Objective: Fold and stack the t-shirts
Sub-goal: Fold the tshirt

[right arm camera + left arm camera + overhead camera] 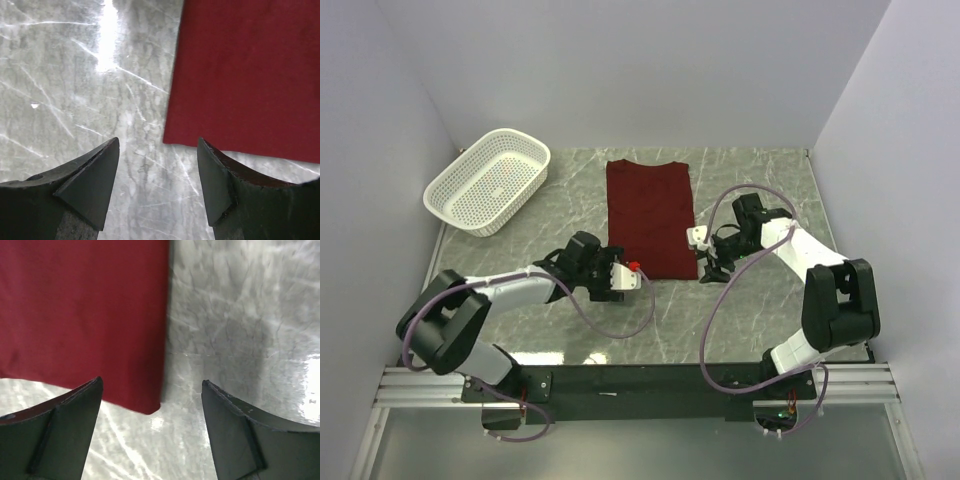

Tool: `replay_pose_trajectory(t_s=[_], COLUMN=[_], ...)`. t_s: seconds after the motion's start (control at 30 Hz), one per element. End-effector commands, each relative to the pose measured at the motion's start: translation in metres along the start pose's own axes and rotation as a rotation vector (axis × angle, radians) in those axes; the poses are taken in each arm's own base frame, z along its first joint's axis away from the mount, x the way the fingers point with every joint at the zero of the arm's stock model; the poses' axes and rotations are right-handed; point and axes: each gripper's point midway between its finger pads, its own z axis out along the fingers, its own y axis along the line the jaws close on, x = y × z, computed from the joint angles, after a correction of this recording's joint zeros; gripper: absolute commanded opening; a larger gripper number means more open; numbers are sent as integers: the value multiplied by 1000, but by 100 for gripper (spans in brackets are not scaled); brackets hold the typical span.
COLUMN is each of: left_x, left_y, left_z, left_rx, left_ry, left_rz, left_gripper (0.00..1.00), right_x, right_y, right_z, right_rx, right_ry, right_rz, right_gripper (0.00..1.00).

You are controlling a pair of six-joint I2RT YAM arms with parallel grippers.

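T-shirt (650, 218), maroon, flat narrow rectangle; left gripper (152, 385) and right gripper (159, 142) agape, empty, at near corners.

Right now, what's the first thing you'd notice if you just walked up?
A dark red t-shirt lies folded into a long strip mid-table. The left gripper and right gripper hang open at its near corners, and a white basket stands at the far left.

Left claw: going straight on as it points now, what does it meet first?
Likely the shirt, its near corner just ahead of the open left claw; if the claw pitches steeply down, bare table first. Depth is unclear.
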Motion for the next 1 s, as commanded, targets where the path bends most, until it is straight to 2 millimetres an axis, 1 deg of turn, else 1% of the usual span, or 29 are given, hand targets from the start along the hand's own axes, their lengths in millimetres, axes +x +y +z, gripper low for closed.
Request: replay_pose_trajectory(t_s=[0.0, 0.07, 0.1, 0.17, 0.27, 0.3, 0.37, 0.4, 0.43, 0.5, 0.53, 0.57, 0.67, 0.7, 0.77, 0.83, 0.87, 0.9, 0.93, 0.97], left_x=[-9, -2, -1, 3, 8, 9, 15, 17, 19, 23, 26, 26, 29, 30, 33, 33, 33, 34, 34, 33], left_y=[17, 14, 17, 17, 17, 18, 18, 20, 19, 19, 18, 19, 18, 18, 16, 16, 17, 17, 17, 17], left_z=[5, 7, 8, 10, 14, 15, 18, 18, 19, 21, 20, 21, 20, 21, 22, 23, 24, 24, 23, 23], left_rx=[-20, -18, -27, -24, -11, -11, -5, -7, -4, -3, -5, -9, -20, -21, -17, -13, -14, -17, -17, -19], left_ry=[-7, 12, 16, 25, 44, 47, 58, 63, 66, 75, 82, 79, 79, 80, 86, 85, 88, 92, 90, 87], left_rz=[46, 50, 47, 43, 40, 38, 26, 18, 16, 12, 7, 8, 3, 3, 0, -3, -3, -3, -4, -3], left_gripper=[84, 84, 83, 82, 77, 72, 66, 60, 57, 52, 50, 49, 40, 35, 31, 22, 20, 9, 4, 1], right_x=[-11, -11, -13, -12, -15, -14, -15, -12, -14, -11, -8, -10, -8, -8, -8, -6, -6, -5, -4, -3], right_y=[-10, -10, -11, -12, -12, -11, -9, -8, -6, -2, -6, -5, -5, -6, -7, -5, -5, -5, -4, -4], right_z=[-5, -3, -4, -3, 0, 1, 6, 8, 13, 19, 21, 23, 25, 24, 23, 23, 23, 23, 23, 23], right_rx=[52, 45, 44, 35, 28, 28, 16, 12, 2, -4, 16, 16, 26, 28, 36, 35, 37, 39, 37, 40], right_ry=[-23, -17, -19, -20, -19, -9, 2, 23, 33, 59, 80, 85, 95, 98, 103, 105, 107, 111, 114, 121], right_rz=[-51, -46, -46, -40, -47, -49, -63, -70, -89, -108, -124, -142, -145, -143, -148, -149, -153, -154, -157, -159], right_gripper=[70, 70, 70, 70, 70, 70, 70, 70, 70, 70, 70, 70, 70, 70, 70, 70, 70, 70, 70, 70])
